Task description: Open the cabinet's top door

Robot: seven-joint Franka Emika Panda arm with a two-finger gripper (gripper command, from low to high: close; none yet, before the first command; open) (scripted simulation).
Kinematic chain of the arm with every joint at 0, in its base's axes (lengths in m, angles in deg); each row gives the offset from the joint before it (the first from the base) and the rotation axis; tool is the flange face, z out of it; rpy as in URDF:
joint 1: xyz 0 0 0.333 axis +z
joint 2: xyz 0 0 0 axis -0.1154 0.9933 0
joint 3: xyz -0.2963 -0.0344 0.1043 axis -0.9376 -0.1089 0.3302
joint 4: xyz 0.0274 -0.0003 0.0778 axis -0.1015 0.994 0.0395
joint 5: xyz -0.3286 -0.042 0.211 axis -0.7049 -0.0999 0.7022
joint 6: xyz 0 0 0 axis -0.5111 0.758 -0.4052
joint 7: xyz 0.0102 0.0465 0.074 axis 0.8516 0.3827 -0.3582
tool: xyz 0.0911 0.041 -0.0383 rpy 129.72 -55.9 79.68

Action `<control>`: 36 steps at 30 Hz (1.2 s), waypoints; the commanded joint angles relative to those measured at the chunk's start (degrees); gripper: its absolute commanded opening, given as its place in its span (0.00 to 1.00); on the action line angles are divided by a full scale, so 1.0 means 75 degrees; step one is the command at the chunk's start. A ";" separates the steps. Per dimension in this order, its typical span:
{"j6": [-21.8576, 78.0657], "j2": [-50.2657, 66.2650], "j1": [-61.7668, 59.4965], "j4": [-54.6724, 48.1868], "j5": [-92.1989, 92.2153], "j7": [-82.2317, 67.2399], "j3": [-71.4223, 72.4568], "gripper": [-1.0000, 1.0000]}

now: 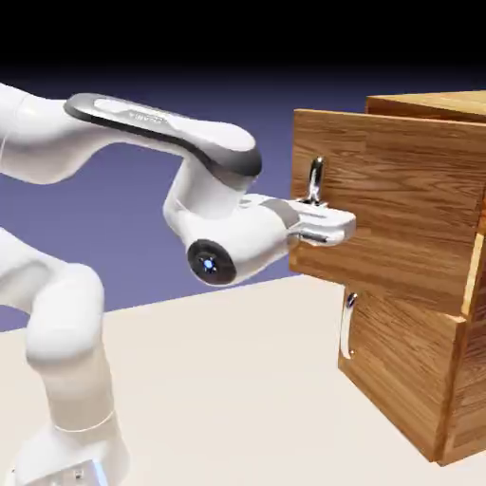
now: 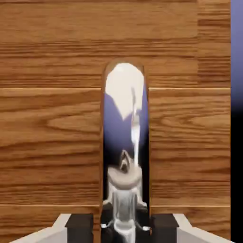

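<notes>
Hand view: gripper (image 2: 122, 227) clamped on silver handle (image 2: 124, 142), top door (image 1: 380, 204) ajar.

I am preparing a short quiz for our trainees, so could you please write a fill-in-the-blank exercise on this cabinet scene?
1. The hand is shut on the silver ____ of the upper front panel.
2. That upper front panel stands ____ from the cabinet front, not flush with it.
3. The lower handle is made of ____ metal.
4. The cabinet shows a brown ____ grain.

Missing words: handle; pulled out; silver; wood
</notes>
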 commanded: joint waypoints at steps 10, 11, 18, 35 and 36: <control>0.3274 0.1144 -0.0076 -0.1174 -0.2842 0.0284 -0.2261 0.00; 0.3607 0.1328 -0.0023 -0.1363 -0.3038 0.0261 -0.2478 0.00; 0.5933 0.2839 0.0550 -0.2870 -0.3970 -0.0088 -0.3930 0.00; 1.1205 0.7461 0.0232 -0.6595 -0.4042 -0.1974 -0.5325 0.00; 1.1489 0.7738 0.0061 -0.6866 -0.4040 -0.2106 -0.5257 0.00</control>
